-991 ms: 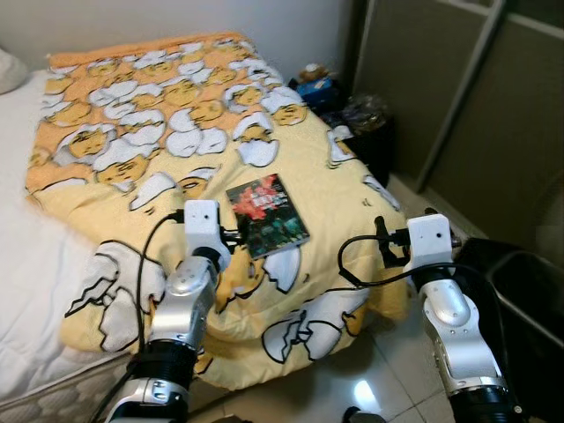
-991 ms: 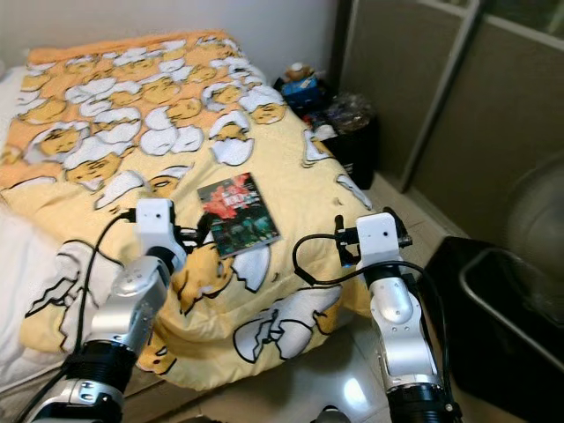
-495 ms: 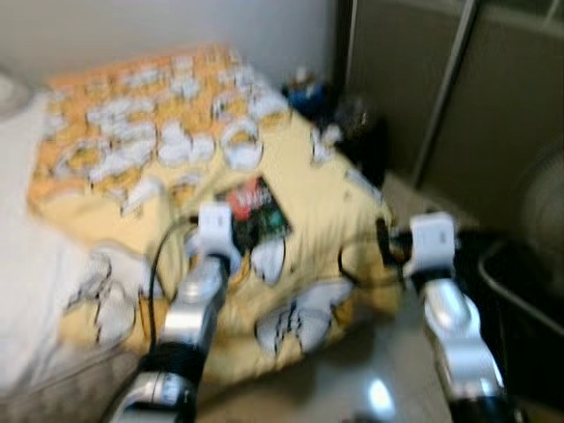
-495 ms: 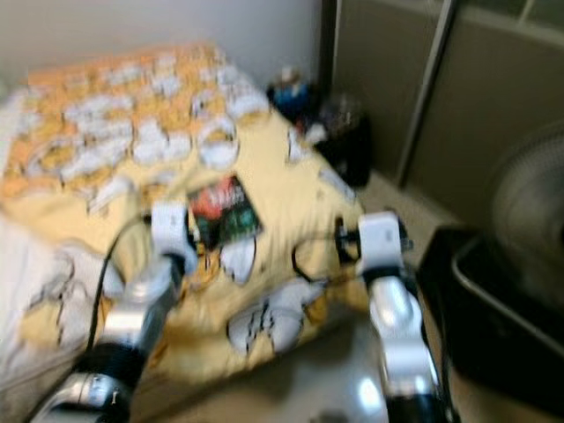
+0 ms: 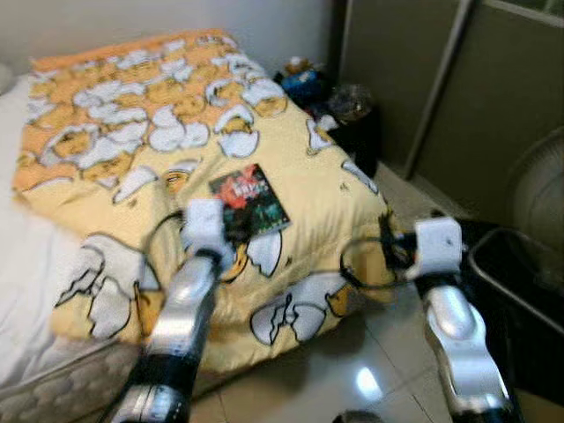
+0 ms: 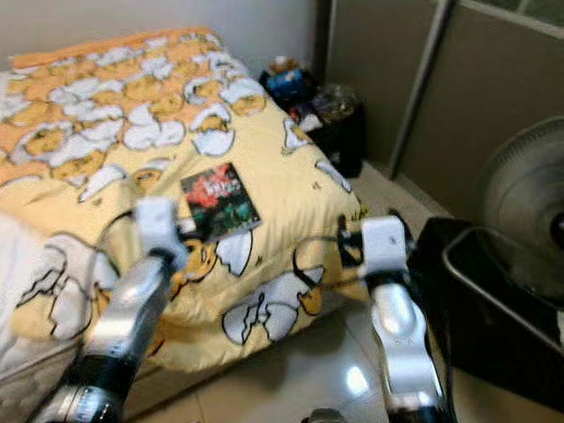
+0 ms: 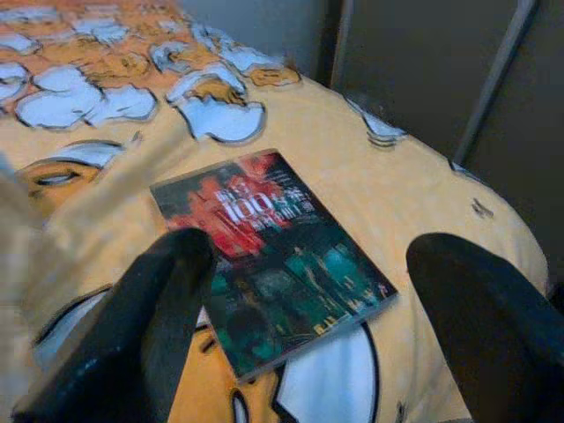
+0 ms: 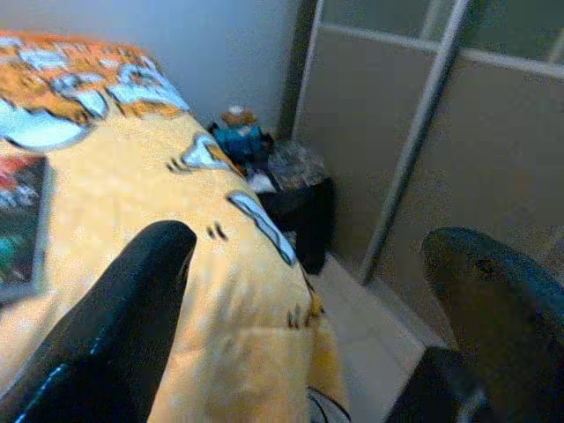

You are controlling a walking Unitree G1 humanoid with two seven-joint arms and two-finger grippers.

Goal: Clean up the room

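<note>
The book [image 7: 269,256] lies flat on the yellow blanket [image 5: 326,176] near the bed's foot corner. The left hand [image 7: 308,326] is spread wide, one finger overlapping the book's near edge. To grasp, slide one finger under an edge, since the blanket yields. The right hand [image 8: 308,317], also spread, hovers beyond the bed corner.

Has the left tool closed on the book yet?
No, the left tool is open, its fingers spread to either side above the book lying flat on the blanket.
</note>
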